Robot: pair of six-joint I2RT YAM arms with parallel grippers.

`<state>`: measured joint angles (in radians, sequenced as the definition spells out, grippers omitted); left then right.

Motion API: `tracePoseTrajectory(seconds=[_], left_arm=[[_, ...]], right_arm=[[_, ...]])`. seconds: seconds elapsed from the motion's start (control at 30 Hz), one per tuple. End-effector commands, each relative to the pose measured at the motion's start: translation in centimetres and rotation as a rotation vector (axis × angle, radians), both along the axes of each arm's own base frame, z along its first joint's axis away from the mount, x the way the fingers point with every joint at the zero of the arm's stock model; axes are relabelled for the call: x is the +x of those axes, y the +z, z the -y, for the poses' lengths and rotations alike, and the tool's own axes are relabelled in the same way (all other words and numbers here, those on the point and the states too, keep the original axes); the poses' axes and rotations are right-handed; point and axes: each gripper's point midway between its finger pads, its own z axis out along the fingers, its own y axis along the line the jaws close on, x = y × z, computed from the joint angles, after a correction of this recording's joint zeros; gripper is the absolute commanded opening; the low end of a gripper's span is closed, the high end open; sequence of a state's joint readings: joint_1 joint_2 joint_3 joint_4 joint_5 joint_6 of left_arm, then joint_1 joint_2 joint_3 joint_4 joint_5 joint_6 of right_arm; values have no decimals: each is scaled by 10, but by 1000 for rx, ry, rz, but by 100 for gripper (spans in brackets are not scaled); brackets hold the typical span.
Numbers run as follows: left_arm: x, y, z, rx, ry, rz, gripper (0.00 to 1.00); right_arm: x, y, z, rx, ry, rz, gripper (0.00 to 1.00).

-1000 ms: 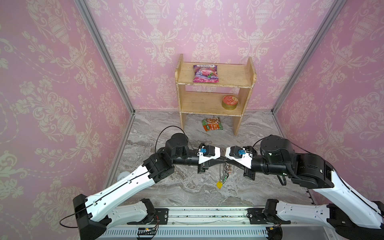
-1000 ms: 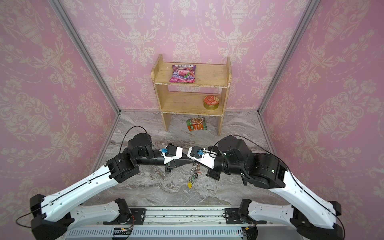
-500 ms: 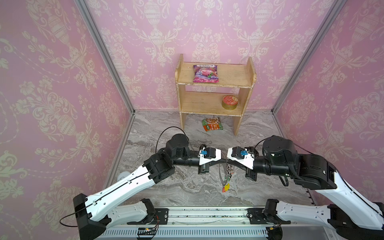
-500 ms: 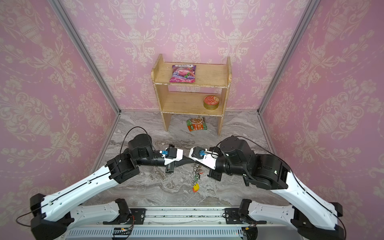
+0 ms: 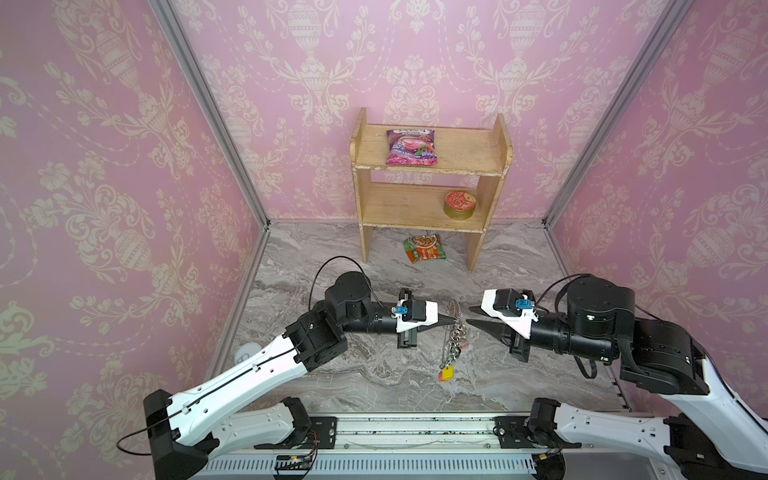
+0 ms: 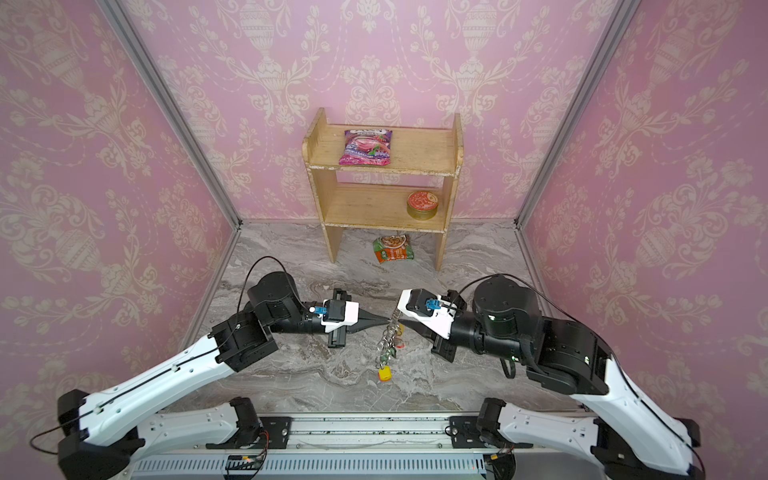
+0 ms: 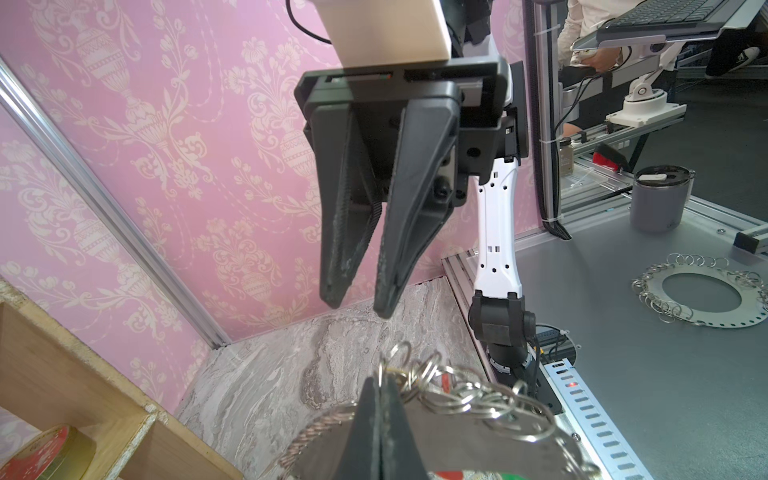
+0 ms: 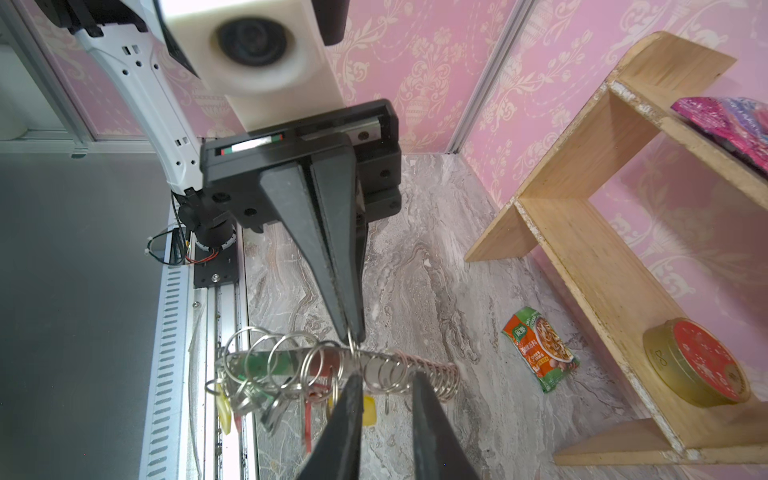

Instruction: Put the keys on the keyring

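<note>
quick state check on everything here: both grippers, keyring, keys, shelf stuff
left gripper, shut on a loop of the keyring
right gripper, open, holding nothing
keyring, hanging edge-on from the left gripper
keys, dangling from the keyring's loops
wooden shelf, upright
pink packet, flat on its top board
round tin, lid on, on its lower board
green packet, lying on the table under it

The keyring (image 5: 455, 332) hangs edge-on above the table (image 5: 374, 374). It is a flat grey band whose rim is lined with silver wire loops, and the closed left hand (image 5: 452, 320) pinches one loop near its top. The keys (image 6: 385, 365) dangle in a bunch from loops at its lower end. They are silver, with a yellow tag (image 5: 447, 372) lowest. The right wrist view also shows red and green tags among the loops.
</note>
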<state>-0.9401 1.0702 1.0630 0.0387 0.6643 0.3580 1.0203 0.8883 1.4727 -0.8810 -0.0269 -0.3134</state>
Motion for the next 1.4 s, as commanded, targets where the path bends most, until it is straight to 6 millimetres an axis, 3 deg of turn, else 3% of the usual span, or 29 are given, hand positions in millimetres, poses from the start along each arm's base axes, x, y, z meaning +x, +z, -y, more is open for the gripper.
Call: tracePoseTrajectory(seconds=[0.0, 0.4, 0.77, 1.37], left_arm=[[-9, 23, -6, -74, -15, 68, 0], [-4, 23, -5, -73, 11, 80, 0], [-3, 25, -6, -81, 20, 85, 0], [-5, 31, -10, -100, 22, 90, 0]], right_arm=[[3, 2, -1, 28, -18, -12, 22], [-10, -1, -10, 74, 44, -100, 28], [-7, -14, -13, 48, 32, -127, 27], [-3, -15, -6, 44, -9, -107, 10]])
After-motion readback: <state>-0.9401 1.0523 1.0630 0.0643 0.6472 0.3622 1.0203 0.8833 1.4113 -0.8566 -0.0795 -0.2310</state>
